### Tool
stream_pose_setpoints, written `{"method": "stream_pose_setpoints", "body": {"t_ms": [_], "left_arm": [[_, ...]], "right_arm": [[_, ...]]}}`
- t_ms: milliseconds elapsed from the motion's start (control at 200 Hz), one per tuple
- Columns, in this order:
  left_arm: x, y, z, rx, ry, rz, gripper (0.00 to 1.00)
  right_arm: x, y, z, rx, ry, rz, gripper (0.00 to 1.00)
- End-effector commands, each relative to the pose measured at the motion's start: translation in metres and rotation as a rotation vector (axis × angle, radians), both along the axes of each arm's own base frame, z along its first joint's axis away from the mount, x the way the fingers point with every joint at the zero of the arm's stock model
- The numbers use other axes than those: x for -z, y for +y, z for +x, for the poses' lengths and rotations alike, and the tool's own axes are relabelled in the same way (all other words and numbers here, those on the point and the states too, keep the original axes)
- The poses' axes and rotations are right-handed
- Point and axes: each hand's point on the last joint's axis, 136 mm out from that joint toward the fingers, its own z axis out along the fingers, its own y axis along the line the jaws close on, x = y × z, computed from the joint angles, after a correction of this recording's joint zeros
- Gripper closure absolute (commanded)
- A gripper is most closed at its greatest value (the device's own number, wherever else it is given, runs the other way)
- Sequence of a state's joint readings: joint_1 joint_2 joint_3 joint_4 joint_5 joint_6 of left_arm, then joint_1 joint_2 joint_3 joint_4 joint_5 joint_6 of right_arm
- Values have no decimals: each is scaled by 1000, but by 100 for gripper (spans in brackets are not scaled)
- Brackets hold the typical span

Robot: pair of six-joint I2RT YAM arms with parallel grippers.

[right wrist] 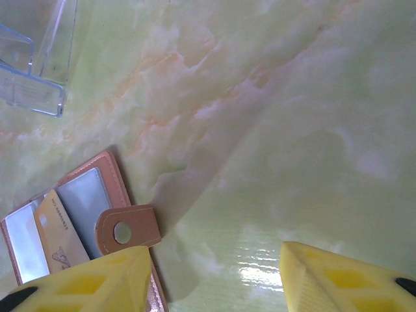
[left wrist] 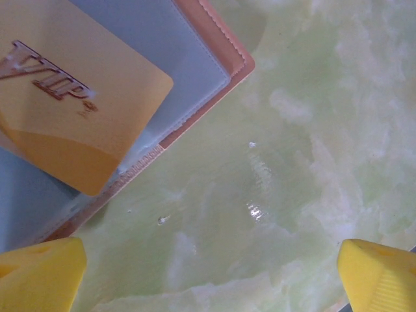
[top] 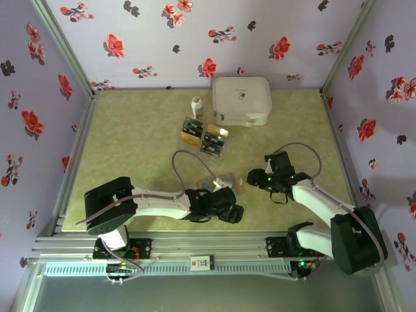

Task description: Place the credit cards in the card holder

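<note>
The card holder (right wrist: pixel 83 195) lay open on the green marbled table (right wrist: pixel 273 117), grey-silver pockets facing up, with a gold card (right wrist: pixel 62 234) tucked slantwise in one pocket. Its brown strap tab (right wrist: pixel 140 224), bearing a round snap (right wrist: pixel 121 230), reached out over the table. The right gripper (right wrist: pixel 214 286) held its yellow fingers (right wrist: pixel 91 283) apart with bare table between them, one finger in front of the holder's edge. A clear plastic piece (right wrist: pixel 32 71) lay well apart.
</note>
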State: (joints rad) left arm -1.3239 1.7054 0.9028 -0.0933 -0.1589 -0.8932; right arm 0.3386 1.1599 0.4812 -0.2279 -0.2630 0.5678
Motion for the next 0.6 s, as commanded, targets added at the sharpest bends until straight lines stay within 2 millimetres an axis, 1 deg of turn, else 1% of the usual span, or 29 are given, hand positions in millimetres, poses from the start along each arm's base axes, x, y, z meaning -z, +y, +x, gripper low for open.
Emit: {"method": "stream_pose_setpoints", "body": {"t_ms": [0,110,250,515,595], "left_arm": [[3,-7,0,-19,28,-33,0],[10,2,4,-48,41,-25,0],[12,16,12,-82,45,-19,0],[7,37,24,-110,32,-5,0],[1,37,25,-94,23,-12,0]], "right_arm": [[-1,-1,0,-12,3,-5,45],[-2,0,2,-14,2,1,45],[-3,2,2,-17,3,8,45],[-5,6,2,-23,5,33,45],[-7,9,1,-28,4,56,45]]}}
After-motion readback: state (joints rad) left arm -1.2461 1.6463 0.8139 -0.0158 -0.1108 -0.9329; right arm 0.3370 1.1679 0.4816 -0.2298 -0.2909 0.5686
